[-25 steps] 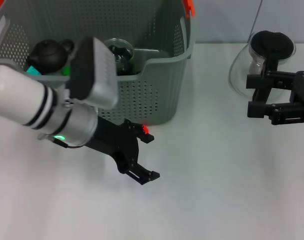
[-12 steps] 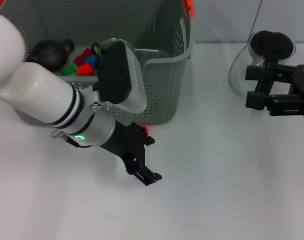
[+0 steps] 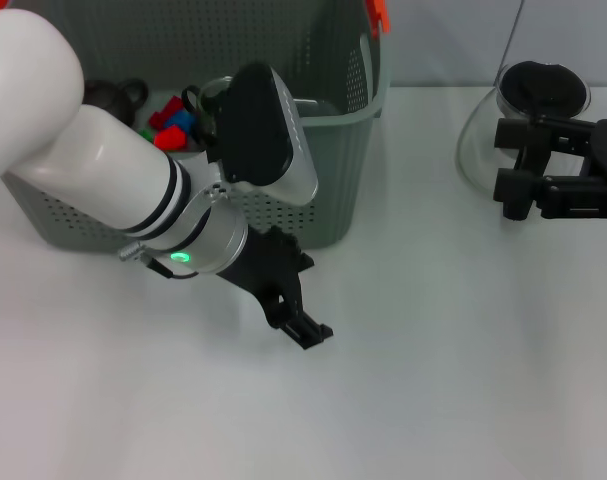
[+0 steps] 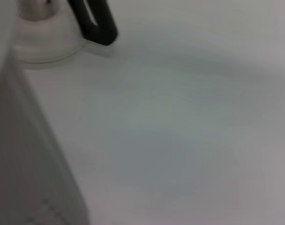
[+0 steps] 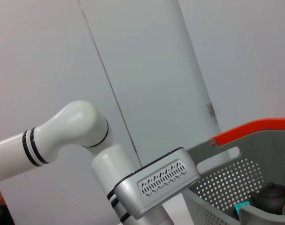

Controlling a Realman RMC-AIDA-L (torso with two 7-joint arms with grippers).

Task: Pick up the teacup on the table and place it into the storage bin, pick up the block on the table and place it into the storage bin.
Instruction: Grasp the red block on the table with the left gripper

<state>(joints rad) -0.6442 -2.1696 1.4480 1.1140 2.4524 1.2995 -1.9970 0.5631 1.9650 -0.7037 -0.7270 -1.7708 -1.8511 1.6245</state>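
Storage bin (image 3: 333,180) holds a dark teapot (image 3: 113,95) and colored blocks (image 3: 171,125); just before it, left gripper (image 3: 301,328) hangs with jaws apparently empty, their gap unclear; withdraw clear of its wall

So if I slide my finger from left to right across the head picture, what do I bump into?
Grey bin → left gripper → glass pot → right gripper.
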